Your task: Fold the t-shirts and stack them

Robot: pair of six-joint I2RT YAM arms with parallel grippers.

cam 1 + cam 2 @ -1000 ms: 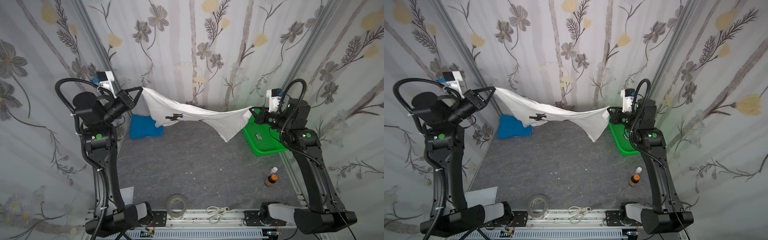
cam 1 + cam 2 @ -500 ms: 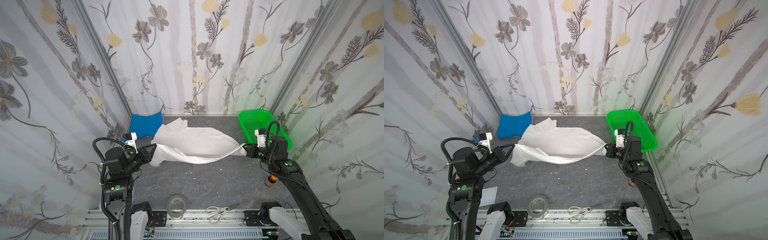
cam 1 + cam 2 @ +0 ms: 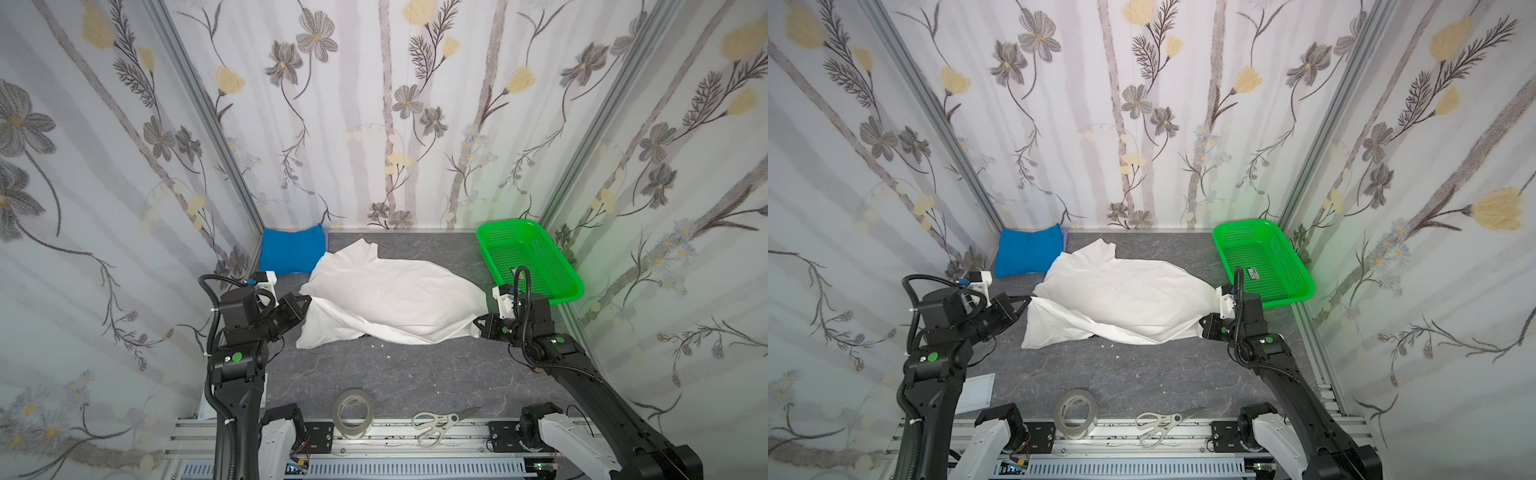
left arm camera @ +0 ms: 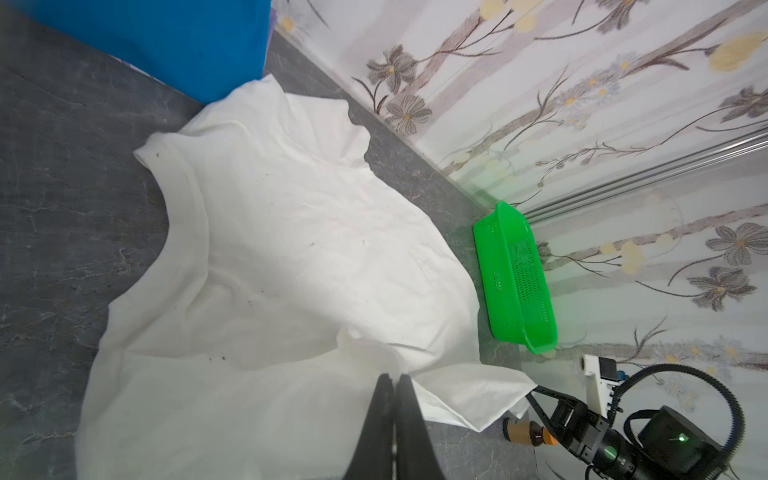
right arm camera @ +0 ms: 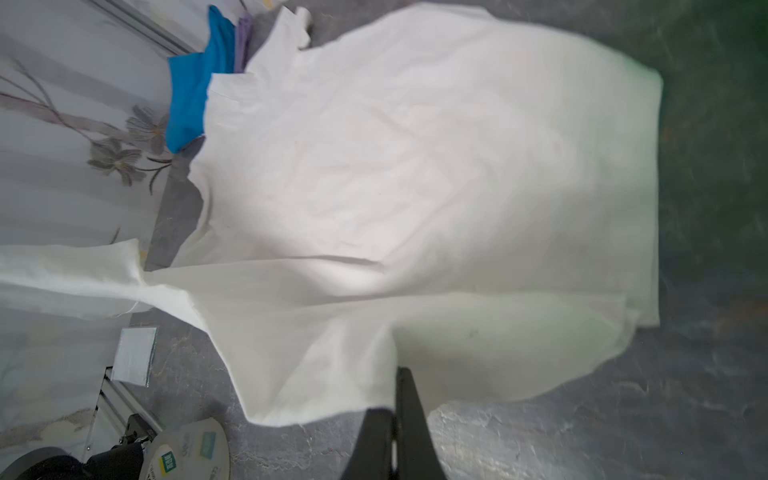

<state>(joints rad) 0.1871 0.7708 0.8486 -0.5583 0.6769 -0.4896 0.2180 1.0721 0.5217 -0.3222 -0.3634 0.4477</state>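
The white t-shirt (image 3: pixel 395 297) lies rumpled mid-worktop (image 3: pixel 395 374), its far-left sleeve touching the folded blue t-shirt (image 3: pixel 291 251). The left gripper (image 3: pixel 306 299) and right gripper (image 3: pixel 478 323) hold its ends, jaws clenched. Letting go now would likely trap the tucked-under near edge.

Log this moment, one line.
left fingers: shut on white cotton t-shirt | right fingers: shut on same shirt | shirt: rumpled on grey table, unfolded | folded bright blue t-shirt: far-left corner
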